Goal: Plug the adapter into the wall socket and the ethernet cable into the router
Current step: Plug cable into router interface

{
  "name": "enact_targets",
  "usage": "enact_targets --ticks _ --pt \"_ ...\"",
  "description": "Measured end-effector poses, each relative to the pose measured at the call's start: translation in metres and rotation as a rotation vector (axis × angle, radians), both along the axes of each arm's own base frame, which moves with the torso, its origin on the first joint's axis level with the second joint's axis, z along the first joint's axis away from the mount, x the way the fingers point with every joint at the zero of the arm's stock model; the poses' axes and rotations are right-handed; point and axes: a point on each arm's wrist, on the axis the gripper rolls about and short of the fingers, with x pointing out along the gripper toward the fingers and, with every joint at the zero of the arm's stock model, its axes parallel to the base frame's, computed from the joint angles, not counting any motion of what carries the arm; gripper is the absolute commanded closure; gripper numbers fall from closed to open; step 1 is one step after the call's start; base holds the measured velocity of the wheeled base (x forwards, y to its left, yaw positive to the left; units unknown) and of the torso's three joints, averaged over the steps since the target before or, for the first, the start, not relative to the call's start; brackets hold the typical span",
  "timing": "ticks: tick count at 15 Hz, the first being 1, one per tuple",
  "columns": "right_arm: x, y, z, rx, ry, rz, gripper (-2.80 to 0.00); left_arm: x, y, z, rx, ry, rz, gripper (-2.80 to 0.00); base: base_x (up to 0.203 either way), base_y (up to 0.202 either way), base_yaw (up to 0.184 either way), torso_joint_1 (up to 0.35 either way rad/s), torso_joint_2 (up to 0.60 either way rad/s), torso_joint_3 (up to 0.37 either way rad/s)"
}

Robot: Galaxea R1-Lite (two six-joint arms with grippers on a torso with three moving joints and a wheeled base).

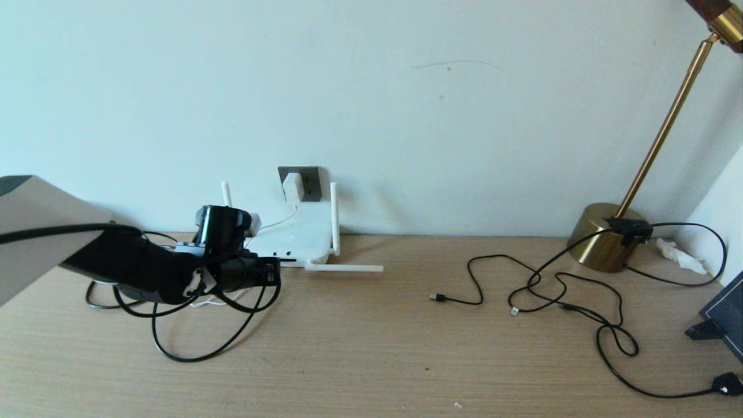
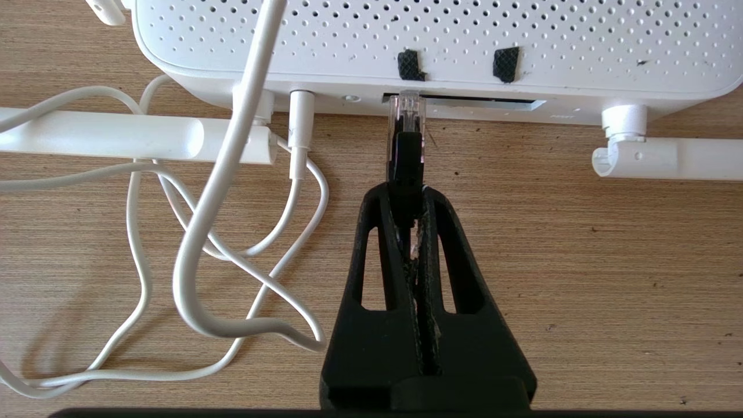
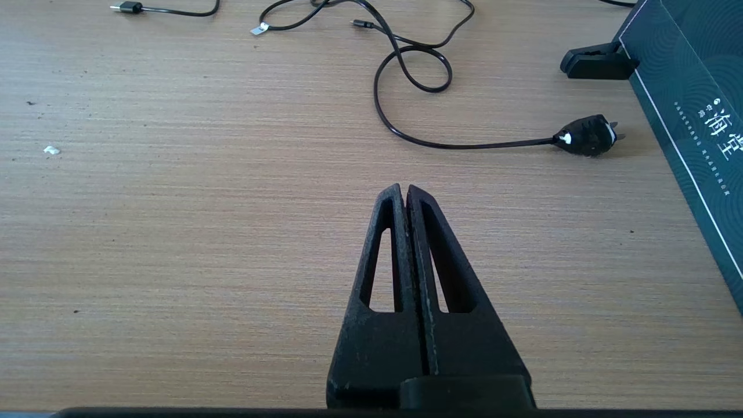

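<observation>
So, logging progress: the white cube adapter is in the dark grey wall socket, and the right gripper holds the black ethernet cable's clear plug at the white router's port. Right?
Wrong arm: the left gripper holds the ethernet cable, per the left wrist view. The right gripper is shut on nothing.

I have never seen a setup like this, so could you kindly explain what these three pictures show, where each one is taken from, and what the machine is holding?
This is a two-armed robot at a wooden table. The wide picture comes from a camera on its head; the other two look along each arm's fingers.

The left gripper is shut on the ethernet cable, whose clear plug tip is at a port slot on the router, a white box with stick antennas. Behind it, the adapter sits in the wall socket.

The right gripper is shut, holds nothing, and hangs over bare wood. Thin black cords, a brass lamp and a dark box lie to the right.
</observation>
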Motion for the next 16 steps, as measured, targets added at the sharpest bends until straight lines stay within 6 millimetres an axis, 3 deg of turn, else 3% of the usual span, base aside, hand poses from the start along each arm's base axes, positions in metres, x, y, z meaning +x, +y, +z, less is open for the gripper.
enact_targets --ticks 16 --pt "0.0 0.0 0.0 0.0 0.0 0.0 0.0 0.003 0.0003 0.0029 -0.002 -0.011 0.002 0.0 0.0 0.0 0.0 0.0 0.0 0.0"
